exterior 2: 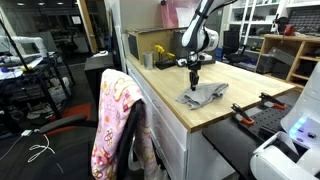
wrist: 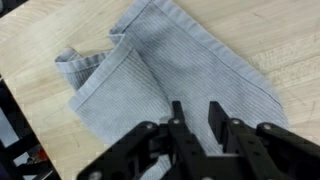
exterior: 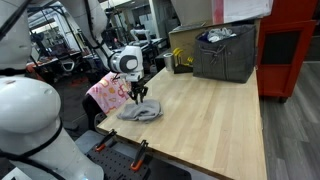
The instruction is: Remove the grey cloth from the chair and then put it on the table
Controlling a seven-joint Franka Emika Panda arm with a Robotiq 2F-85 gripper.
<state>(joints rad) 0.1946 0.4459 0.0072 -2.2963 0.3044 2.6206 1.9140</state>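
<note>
The grey cloth point(exterior: 140, 111) lies crumpled on the wooden table point(exterior: 215, 115) near its edge, seen in both exterior views point(exterior 2: 203, 95). In the wrist view it point(wrist: 170, 60) spreads flat with one folded corner. My gripper point(exterior: 137, 97) hangs just above the cloth, pointing down point(exterior 2: 194, 84). Its fingers point(wrist: 195, 115) are apart with only cloth surface below them, nothing held between. The chair point(exterior 2: 118, 125) stands beside the table with a pink floral fabric draped over its back point(exterior: 105, 92).
A dark grey bin point(exterior: 225, 52) stands at the far end of the table, with a box point(exterior 2: 148, 45) and small yellow items near it. Orange clamps point(exterior: 138, 150) sit on the black plate by my base. Desks and lab equipment fill the background.
</note>
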